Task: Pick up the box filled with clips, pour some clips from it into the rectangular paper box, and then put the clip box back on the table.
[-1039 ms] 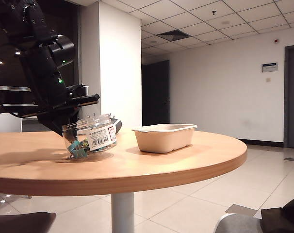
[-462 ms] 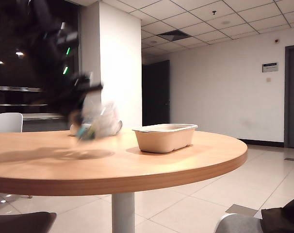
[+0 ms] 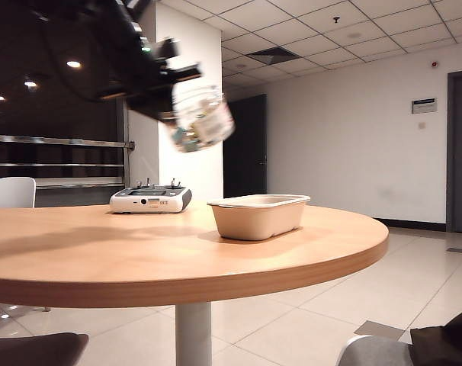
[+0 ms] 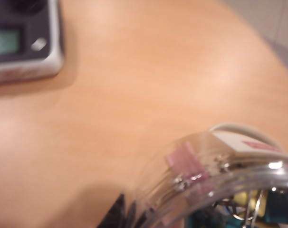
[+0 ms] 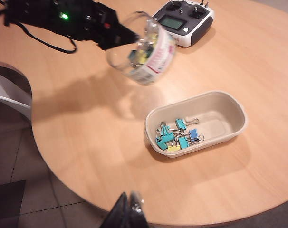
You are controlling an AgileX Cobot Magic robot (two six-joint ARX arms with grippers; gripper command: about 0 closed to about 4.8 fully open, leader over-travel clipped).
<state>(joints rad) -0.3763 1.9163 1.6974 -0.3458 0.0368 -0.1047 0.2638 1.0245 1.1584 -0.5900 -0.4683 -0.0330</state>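
I have the jar [image 3: 203,117] clenched in the left gripper [image 3: 181,76], held high in the air, left of the paper box [image 3: 259,214] and above the table [image 3: 178,252]. It is tilted, with clips [image 5: 140,53] loose inside. The paper box already holds a small pile of clips [image 5: 176,137] at its left end.

The right gripper [image 5: 129,210] hangs near the table's front edge with its fingers pressed together on nothing.

My worry is the height. If I tip the jar from up here, clips could bounce off the box rim or scatter across the table. The jar is smooth plastic, so I think it could slip in a fast swing. The remote [image 3: 151,199] sits at the far side, under my return path, and could be knocked.

The table is round, pale orange wood. The room has white walls, a tiled floor, dark doors and a dark window on the left.
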